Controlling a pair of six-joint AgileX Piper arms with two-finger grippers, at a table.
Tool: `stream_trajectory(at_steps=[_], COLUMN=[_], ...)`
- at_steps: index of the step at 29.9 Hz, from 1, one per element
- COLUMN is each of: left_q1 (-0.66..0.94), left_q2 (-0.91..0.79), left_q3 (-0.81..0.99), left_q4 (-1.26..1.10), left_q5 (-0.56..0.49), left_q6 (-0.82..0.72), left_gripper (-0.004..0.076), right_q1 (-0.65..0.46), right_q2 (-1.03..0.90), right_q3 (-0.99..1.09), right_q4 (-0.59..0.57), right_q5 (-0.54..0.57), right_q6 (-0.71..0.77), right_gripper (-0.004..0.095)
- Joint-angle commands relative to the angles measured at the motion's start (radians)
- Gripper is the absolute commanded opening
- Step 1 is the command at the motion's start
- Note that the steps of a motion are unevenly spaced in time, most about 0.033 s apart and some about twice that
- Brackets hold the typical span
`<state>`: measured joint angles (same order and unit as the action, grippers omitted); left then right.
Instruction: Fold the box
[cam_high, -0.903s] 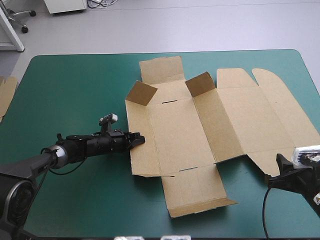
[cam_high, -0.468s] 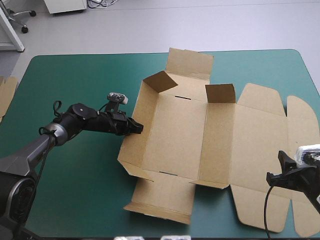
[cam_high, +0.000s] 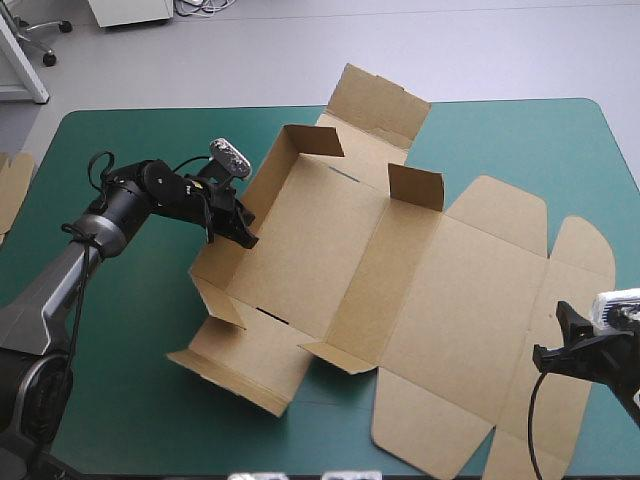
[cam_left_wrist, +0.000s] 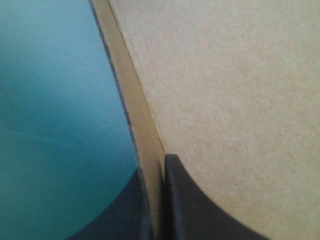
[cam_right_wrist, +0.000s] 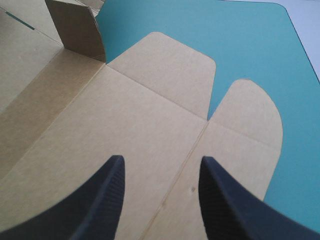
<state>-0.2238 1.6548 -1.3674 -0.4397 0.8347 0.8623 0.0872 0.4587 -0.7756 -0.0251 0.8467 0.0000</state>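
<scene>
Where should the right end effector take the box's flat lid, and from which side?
Grip the lid at its free outer edge by the rounded flap, coming from the right edge of the table. It lies flat, so probably only that edge lets the open right end effector straddle it. The left end effector is shut on the box opposite.

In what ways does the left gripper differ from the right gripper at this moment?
The left gripper is shut on the box, pinching its raised side wall; the right gripper is open and holds nothing. The left one is at the box's left edge; the right one is over its flat lid panel. Both have black fingers.
</scene>
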Motion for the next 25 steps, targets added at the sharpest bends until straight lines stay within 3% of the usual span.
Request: stream_trajectory(at_steps=[1, 9, 14, 20, 25], left_q1=[-0.003, -0.003, -0.003, -0.003, -0.008], left_q2=[-0.038, 0.006, 0.007, 0.022, 0.066], left_q3=[-0.074, -0.181, -0.235, -0.347, -0.42], left_q4=[0.044, 0.097, 0.091, 0.094, 0.113], left_q5=[-0.036, 0.103, 0.073, -0.097, -0.021], left_q6=[0.113, 0.42, 0.55, 0.6, 0.603], left_gripper=[0.0011, 0.001, 0.001, 0.001, 0.001], right_q1=[0.0, 0.0, 0.0, 0.0, 0.0], right_q2=[0.013, 0.013, 0.013, 0.013, 0.013], right_q3=[-0.031, -0.031, -0.031, -0.031, -0.031], right_q4=[0.0, 0.007, 0.014, 0.025, 0.025], right_q5=[-0.065, -0.063, -0.063, -0.061, -0.061], right_q6=[-0.006, -0.006, -0.007, -0.025, -0.025], right_gripper=[0.0444, 0.0444, 0.0444, 0.0444, 0.0444])
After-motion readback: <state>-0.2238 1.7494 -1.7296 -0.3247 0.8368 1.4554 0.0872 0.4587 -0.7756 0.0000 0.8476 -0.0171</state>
